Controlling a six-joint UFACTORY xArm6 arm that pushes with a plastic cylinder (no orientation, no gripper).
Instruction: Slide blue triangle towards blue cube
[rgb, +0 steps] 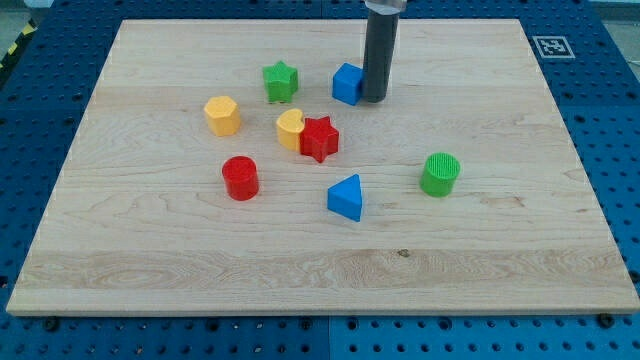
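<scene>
The blue triangle (346, 197) lies near the middle of the wooden board (500, 270), a little toward the view's bottom. The blue cube (347, 84) sits near the view's top centre. My tip (374, 98) rests on the board right beside the blue cube, on its right side, touching or nearly touching it. The tip is well above the blue triangle in the view, about a hundred pixels away.
A green star (281, 81) lies left of the blue cube. A yellow heart (290, 128) touches a red star (320, 138). A yellow hexagon (222, 115) and red cylinder (240, 178) lie at left. A green cylinder (440, 174) lies at right.
</scene>
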